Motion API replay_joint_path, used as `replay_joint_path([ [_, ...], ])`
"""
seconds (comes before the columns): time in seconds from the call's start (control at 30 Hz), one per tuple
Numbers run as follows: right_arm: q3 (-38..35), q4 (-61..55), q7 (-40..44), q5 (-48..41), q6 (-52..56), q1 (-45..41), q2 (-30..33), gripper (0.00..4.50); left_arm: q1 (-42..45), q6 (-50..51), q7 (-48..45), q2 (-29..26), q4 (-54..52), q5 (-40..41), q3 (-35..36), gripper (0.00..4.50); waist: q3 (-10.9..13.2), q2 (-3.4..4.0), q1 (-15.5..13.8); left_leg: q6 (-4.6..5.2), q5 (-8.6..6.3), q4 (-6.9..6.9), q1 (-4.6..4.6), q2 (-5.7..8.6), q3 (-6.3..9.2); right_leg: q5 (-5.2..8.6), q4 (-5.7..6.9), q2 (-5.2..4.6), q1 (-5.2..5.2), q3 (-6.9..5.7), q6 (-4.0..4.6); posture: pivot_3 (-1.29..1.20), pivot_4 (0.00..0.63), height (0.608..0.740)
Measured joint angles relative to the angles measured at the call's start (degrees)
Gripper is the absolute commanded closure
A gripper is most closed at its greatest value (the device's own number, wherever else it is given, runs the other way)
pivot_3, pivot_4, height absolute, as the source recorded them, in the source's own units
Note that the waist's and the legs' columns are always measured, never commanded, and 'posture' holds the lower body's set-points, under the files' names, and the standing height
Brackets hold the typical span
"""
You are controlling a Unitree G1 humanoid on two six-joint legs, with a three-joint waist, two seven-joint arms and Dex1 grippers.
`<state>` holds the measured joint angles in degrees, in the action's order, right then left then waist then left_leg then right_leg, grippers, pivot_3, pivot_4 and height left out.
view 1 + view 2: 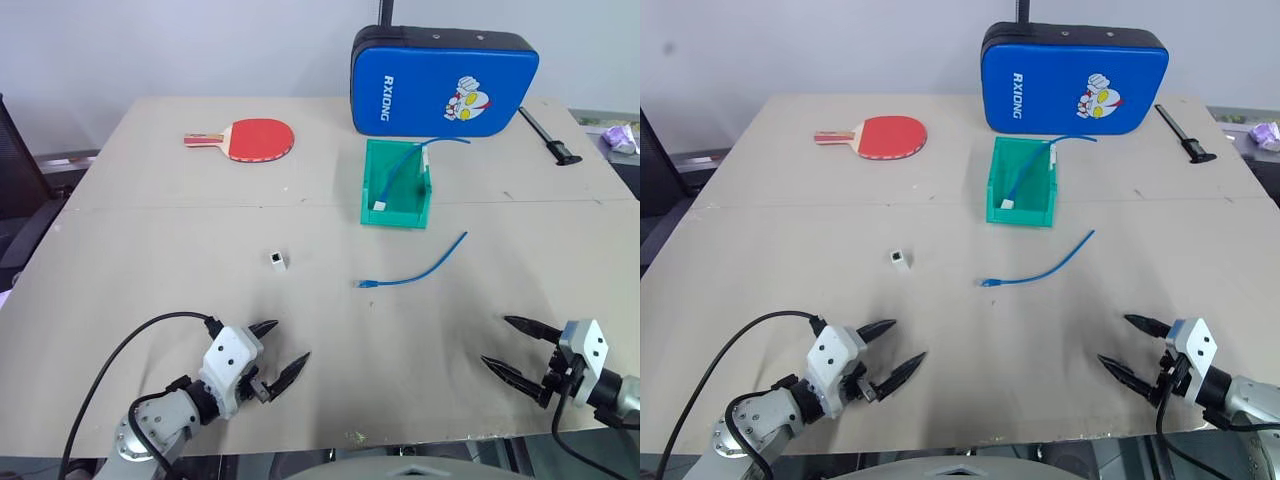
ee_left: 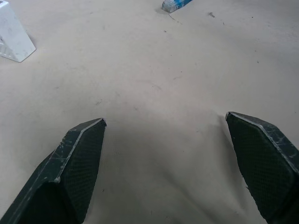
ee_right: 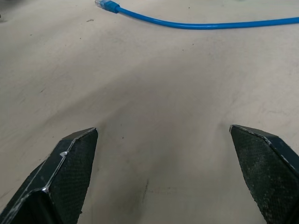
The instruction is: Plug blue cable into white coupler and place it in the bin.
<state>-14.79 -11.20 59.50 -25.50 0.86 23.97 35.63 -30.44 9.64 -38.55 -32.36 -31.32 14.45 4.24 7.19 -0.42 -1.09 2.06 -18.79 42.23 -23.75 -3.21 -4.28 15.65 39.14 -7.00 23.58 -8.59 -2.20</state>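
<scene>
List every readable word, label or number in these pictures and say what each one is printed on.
"RXIONG": white letters running vertically on the blue padded case at the table's far edge, left of its cartoon figure.
No other text is readable; the red paddle, the bin and the white coupler show no legible markings.

blue cable (image 1: 418,266): thin, bright blue, lying loose in a shallow curve mid-table, clear plug end nearest the coupler (unplugged)
white coupler (image 1: 277,262): small white block, alone, well apart from plug
bin (image 1: 372,187): green, upright, holding a second blue cord
</scene>
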Motion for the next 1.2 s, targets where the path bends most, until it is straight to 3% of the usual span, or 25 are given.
replay_joint_path([
  [0.73, 0.4, 0.0, 0.2, -0.7, 0.0, -1.0, -0.8, 0.04, 6.3, 5.9, -1.8, -2.0, -2.9, 1.7, -0.3, 0.27, 0.0, -0.01, 0.0, 0.00, 0.00, 0.08, 0.06, 0.00, 0.03, 0.00, 0.17, 0.01, 0.00, 0.00, 0.01, 0.00, 0.150, 0.663],
  [1.0, 0.4, -3.5, 3.5, -5.6, 0.9, -1.3, -0.2, 0.04, 21.9, 4.6, -8.2, -2.5, 9.7, 0.8, -6.7, 0.27, 0.0, -0.01, -0.1, -0.01, 0.01, 0.11, 0.08, 0.03, 0.02, -0.01, 0.29, 0.03, -0.04, 0.01, -0.01, 0.00, 0.150, 0.663],
  [1.2, 0.3, -9.1, 4.9, -10.5, 4.7, -1.9, 1.5, 0.04, 38.3, 4.4, -9.5, -1.9, 19.7, -6.5, -15.1, 0.27, -0.1, -0.14, -0.5, -0.02, 0.02, 0.13, 0.08, 0.11, 0.02, -0.03, 0.31, 0.04, -0.06, 0.00, -0.02, 0.00, 0.150, 0.663],
])
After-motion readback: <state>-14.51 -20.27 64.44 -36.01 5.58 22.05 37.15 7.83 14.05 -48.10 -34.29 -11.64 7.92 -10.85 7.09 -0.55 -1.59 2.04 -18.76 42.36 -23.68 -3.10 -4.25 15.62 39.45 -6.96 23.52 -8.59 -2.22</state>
